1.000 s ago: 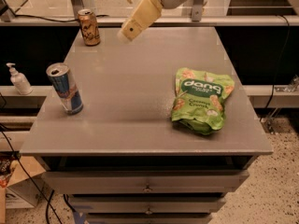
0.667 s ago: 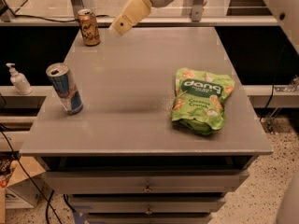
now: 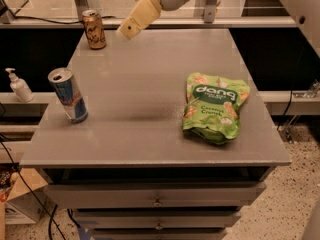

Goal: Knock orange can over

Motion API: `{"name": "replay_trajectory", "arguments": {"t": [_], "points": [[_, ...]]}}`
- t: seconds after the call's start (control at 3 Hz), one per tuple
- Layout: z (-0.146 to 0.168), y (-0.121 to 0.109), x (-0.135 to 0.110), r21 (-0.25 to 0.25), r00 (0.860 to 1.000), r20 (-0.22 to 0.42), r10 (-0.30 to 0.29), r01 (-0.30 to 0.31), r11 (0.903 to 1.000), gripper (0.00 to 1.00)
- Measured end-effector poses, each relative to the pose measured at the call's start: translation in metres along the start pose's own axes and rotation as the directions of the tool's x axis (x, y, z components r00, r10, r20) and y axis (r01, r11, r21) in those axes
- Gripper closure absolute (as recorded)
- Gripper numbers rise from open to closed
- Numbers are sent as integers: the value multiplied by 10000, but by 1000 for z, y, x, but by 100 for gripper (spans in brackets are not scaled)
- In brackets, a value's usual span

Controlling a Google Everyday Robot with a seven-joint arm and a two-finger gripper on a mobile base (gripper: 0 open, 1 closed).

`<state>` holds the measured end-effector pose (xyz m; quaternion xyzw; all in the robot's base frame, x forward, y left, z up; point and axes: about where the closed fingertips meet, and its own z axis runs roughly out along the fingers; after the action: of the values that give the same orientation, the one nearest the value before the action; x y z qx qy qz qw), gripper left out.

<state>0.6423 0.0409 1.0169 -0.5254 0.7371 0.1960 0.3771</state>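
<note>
Camera view shows us the orange can (image 3: pixel 94 29) standing up straight at the far left corner of the gray table (image 3: pixel 150 84), close to the back edge. The gripper (image 3: pixel 132 25) hangs in the air just to the right of the orange can, not touching it, with its pale tip well above the can's top. The gripper is wide open, and it holds nothing that we can see. A blue can (image 3: pixel 68 95) stands well in front of the orange can, near the left edge. A green snack bag (image 3: pixel 215 106) lies far to the right of the orange can and nearer the front. A white soap bottle (image 3: pixel 19 85) sits off the table, in front of the orange can and to its left. We think the can is not knocked over yet, and the push comes next. A few things could go wrong. If the gripper is too high, it may pass over the top and miss. If it pushes too low, the can may only slide and stay up. If it pushes too hard, the can may roll off the edge, because the orange can stands so near it.
</note>
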Motion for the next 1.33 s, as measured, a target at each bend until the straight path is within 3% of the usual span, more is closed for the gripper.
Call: {"name": "replay_trajectory", "arguments": {"t": [0.33,0.67,1.0,1.33], "points": [[26,-7,2,-37,9976,495,485,-484,9988,0],[65,-23,-7,-58,9864,1322,979,-980,9952,0],[120,-43,-16,-3,9617,2275,1529,-1569,9876,0],[150,-55,-19,61,9472,2649,1807,-1891,9819,0]]}}
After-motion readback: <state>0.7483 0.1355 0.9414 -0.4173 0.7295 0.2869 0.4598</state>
